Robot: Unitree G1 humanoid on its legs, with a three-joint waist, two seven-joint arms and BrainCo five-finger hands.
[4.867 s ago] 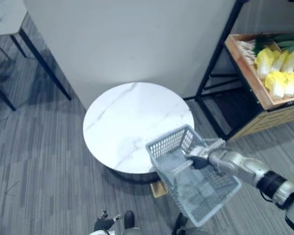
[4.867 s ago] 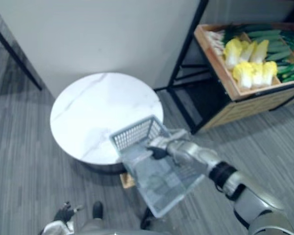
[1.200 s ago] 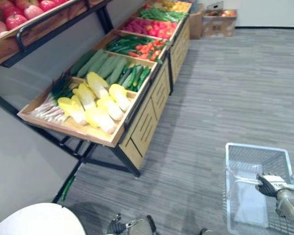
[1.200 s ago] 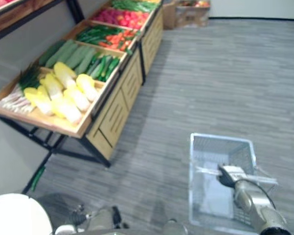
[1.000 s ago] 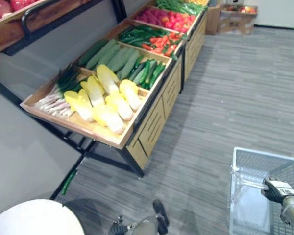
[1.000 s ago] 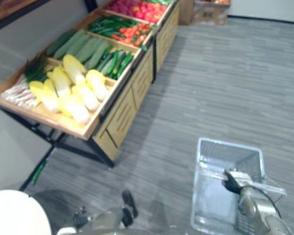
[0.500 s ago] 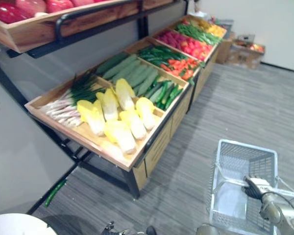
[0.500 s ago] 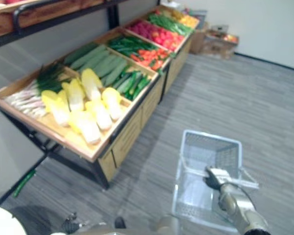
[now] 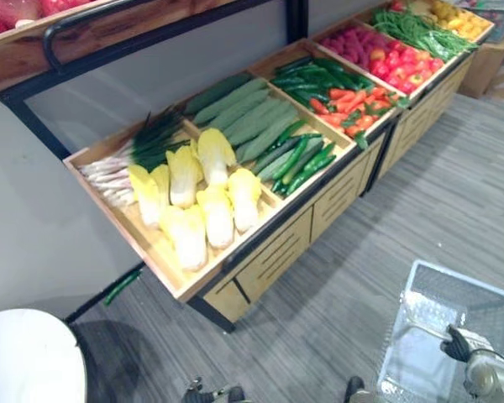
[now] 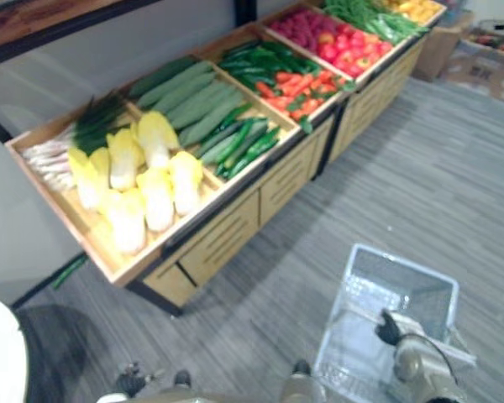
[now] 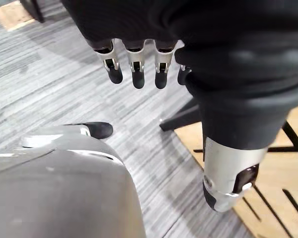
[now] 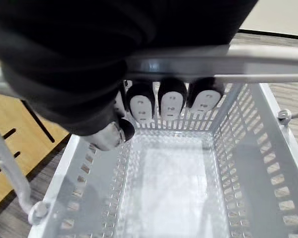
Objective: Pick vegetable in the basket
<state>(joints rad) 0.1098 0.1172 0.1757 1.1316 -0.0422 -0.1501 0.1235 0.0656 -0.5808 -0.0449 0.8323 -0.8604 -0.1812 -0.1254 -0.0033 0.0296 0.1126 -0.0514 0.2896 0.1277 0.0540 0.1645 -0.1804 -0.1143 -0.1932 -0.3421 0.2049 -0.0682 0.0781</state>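
Pale plastic mesh sat nearest to me: the basket (image 9: 466, 295) hung at the lower right from the right hand (image 10: 392, 329). In the right wrist view I saw its fingers (image 12: 171, 101) curled tight round the metal handle (image 12: 268, 63), with the thumb tucked under the bar. Past them lay the basket's slotted walls and its bottom. It hung clear of the grey floor (image 9: 454, 193).

The left hand (image 11: 134, 64) hung low by the robot's side, its fingers straight, loose and slightly apart above the floorboards.

A round white table (image 9: 25, 357) stood at the lower left. Beyond it, one long green vegetable (image 9: 122, 285) lay on the floor under the wooden stand (image 9: 269, 256).

The stand's slatted front and raised lip stood between the basket and the produce, which was well apart from the basket. In the nearest tray lay yellow cabbages (image 9: 206, 206) side by side, with spring onions (image 9: 118, 172) at their far left. Next came pale green gourds (image 9: 244, 113) and dark cucumbers (image 9: 298, 159). Farther along were red peppers (image 9: 340, 88), then red tomatoes (image 9: 386, 59) and green beans (image 9: 420, 25). A cardboard box (image 9: 496, 59) sat past the stand's far end. A black-railed upper shelf (image 9: 109, 34) overhung the trays.
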